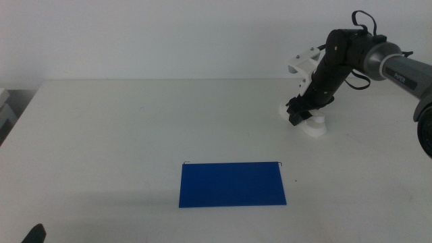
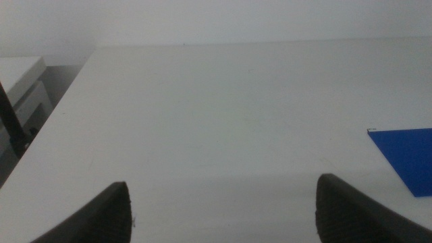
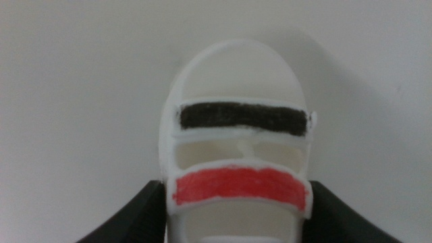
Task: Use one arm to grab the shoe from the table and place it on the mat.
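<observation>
Straddling the shoe (image 3: 236, 162) with the right gripper (image 1: 299, 116): one jaw sits on each side of the sole near the red strap, so we can pinch across the narrow width. Jaws look pressed to the sides; the contact is at the frame edge, but they've clamped. The shoe is on the table (image 1: 135, 135) at far right, seemingly flat, well apart from the mat (image 1: 231, 184), which lies near centre. We judge this the grasp step; lift and carry toward the near left remain. The arm (image 1: 344, 57) comes down steeply, probably to keep its wrist clear of the straps. The left gripper (image 2: 223, 209) waits at near left, jaws spread wide over bare table, holding nothing.
</observation>
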Action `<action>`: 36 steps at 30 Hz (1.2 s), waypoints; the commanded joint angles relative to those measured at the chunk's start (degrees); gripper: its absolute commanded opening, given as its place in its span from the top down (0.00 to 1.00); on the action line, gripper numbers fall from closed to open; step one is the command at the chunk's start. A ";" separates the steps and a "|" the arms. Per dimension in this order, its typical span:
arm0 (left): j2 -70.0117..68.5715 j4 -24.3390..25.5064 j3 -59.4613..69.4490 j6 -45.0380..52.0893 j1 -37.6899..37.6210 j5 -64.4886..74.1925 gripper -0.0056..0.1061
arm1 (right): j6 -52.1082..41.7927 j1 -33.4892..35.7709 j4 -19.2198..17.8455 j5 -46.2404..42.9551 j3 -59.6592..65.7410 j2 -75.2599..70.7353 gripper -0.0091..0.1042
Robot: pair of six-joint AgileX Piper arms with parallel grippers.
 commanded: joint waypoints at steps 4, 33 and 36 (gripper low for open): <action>-0.74 -0.43 0.40 -0.27 -0.27 -4.58 0.11 | 3.01 0.02 1.99 3.27 -1.79 -9.82 0.95; -0.74 -0.43 0.40 -0.27 -0.27 -4.58 0.11 | 33.02 29.30 -6.92 -4.65 25.05 -32.23 0.95; -0.74 -0.43 0.40 -0.27 -0.27 -4.58 0.11 | 33.02 29.67 -7.04 -4.65 25.05 -31.35 0.95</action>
